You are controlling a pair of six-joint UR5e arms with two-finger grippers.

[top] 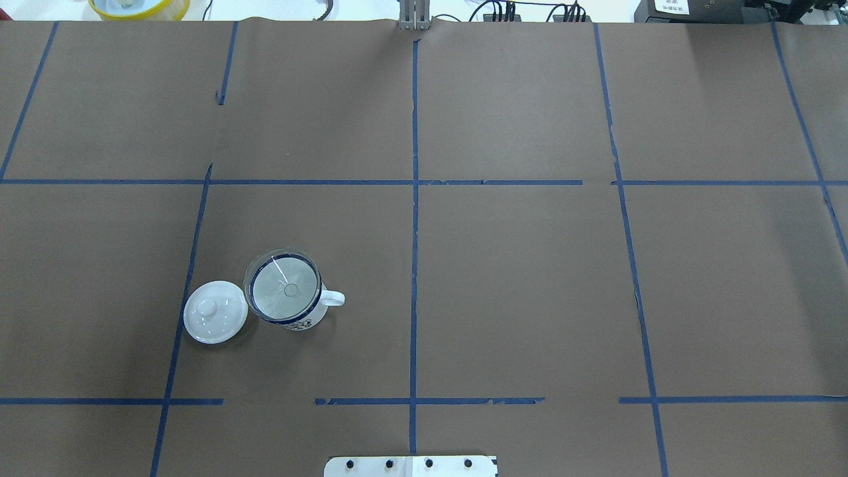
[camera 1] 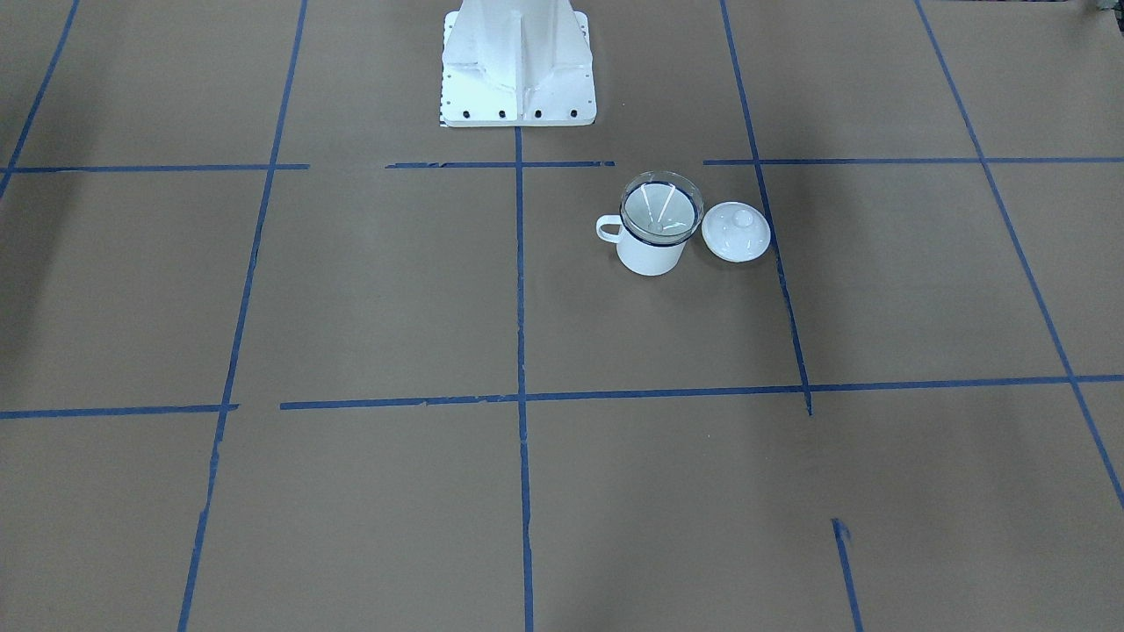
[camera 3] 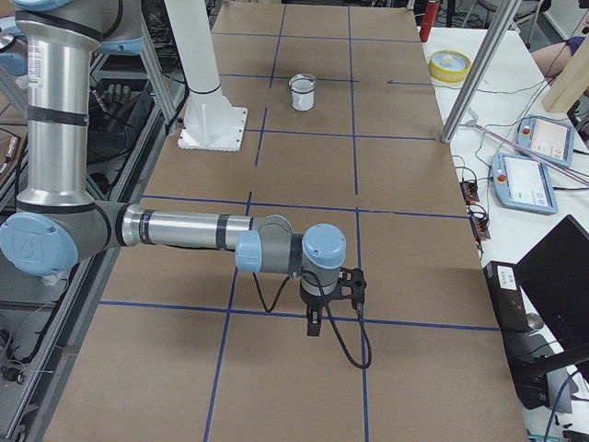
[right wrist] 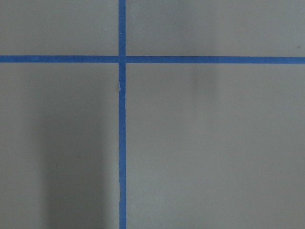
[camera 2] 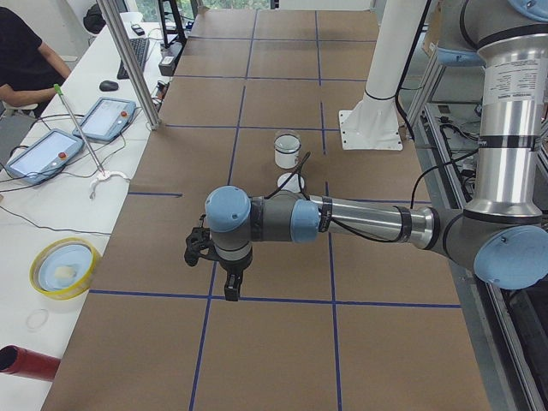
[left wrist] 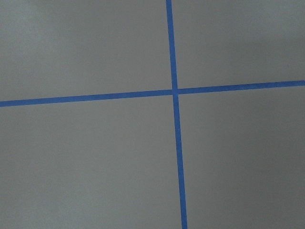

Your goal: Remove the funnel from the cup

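1. Sitting in the mouth of the white enamel cup with a dark blue rim (camera 1: pixel 650 256), the small clear plastic funnel (camera 1: pixel 661 209) is seen in the front-facing view. Its wide rim is rested on the cup's rim. The cup's loop handle is turned to the view's left. A white domed lid with a knob (camera 1: pixel 736 232) is laid just beside the cup, on the view's right. Both are set on the brown paper-covered table (camera 1: pixel 351 290), which is marked by blue tape lines (camera 1: pixel 520 290), near the white robot base (camera 1: pixel 518 79).
2. In the overhead view, the cup and funnel are found in the table's left half, with the lid just beside them on the outer side.
3. In the exterior left view, the near left arm (camera 2: pixel 360 221) is stretched out above the table and the left gripper (camera 2: pixel 231 291) is pointed down, well apart from the cup. Whether its fingers are parted cannot be told.
4. In the exterior right view, the near right arm (camera 3: pixel 184 228) is held likewise, with the right gripper (camera 3: pixel 314 324) pointed down, far from the cup. Its finger state cannot be told either.
5. In the left wrist view, a crossing of two tape lines on brown paper is shown.
6. In the right wrist view, another tape crossing is shown.
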